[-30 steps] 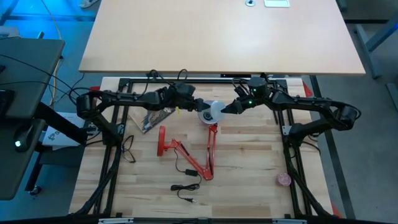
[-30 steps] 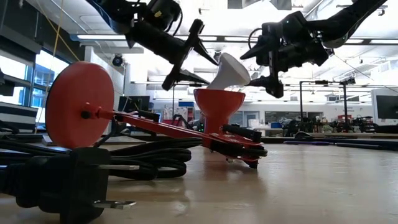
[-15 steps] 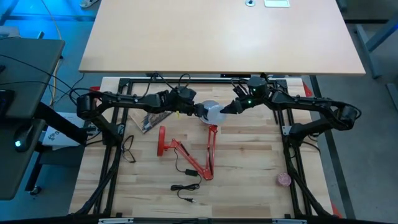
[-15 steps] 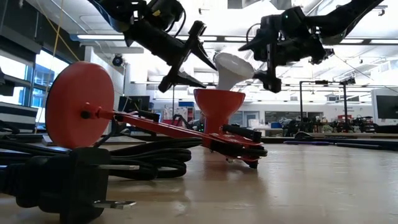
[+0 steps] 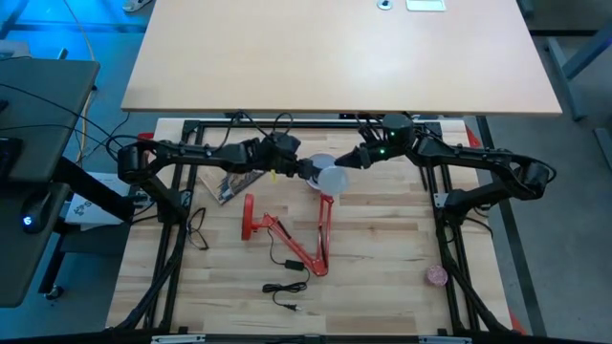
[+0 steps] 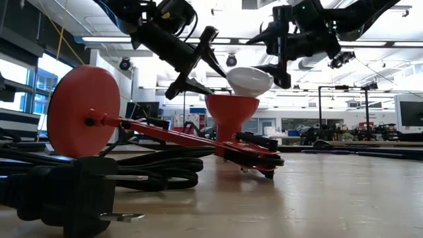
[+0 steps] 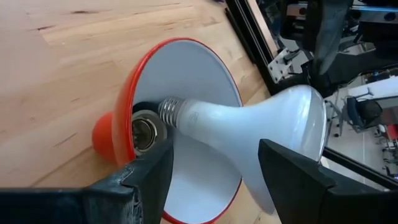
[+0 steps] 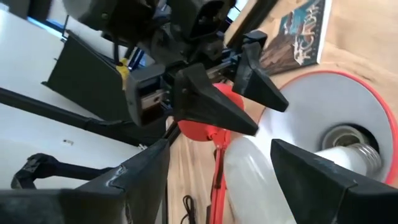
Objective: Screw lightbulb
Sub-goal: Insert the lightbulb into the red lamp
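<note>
One lightbulb (image 7: 249,127), one red lamp (image 5: 287,234), two pincers.
The lightbulb's threaded end sits at the socket inside the lamp shade (image 7: 186,81), dome now leaning lower than a second ago. The right pincer (image 6: 276,61) is open above the dome; the left pincer (image 7: 211,171) stands apart around the neck. One plug (image 6: 73,195) lies on the wooden surface (image 5: 382,258); a workshop lies beyond.
</note>
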Controlling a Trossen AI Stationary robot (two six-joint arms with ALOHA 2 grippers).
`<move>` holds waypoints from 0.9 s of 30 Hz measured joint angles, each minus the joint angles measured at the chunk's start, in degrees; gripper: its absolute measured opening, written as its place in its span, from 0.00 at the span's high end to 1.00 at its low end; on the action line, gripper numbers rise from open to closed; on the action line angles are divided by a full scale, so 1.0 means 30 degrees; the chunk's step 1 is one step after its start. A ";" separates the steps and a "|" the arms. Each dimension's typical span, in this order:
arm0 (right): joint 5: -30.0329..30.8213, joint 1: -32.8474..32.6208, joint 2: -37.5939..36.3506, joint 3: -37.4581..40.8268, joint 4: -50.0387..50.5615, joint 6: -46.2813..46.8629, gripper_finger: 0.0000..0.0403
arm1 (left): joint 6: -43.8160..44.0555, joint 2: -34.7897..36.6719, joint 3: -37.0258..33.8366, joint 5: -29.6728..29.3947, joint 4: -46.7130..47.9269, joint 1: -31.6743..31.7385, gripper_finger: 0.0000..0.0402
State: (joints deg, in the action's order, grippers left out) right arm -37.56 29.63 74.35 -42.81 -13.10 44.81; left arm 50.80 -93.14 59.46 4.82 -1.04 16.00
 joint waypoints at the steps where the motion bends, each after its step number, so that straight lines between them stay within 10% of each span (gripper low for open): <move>1: 0.0000 0.0032 0.0000 0.0000 -0.0241 0.0051 0.32 | -0.0042 0.0000 0.0000 0.0007 -0.0008 0.0084 0.43; 27: -0.0211 0.1050 -0.1353 0.0015 -0.1750 0.0622 0.32 | -0.1904 0.1769 -0.0007 -0.0161 0.0376 0.2591 0.43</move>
State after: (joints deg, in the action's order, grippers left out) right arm -38.20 32.78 70.29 -42.76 -18.35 46.67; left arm 45.09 -87.84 59.44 4.34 0.09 23.78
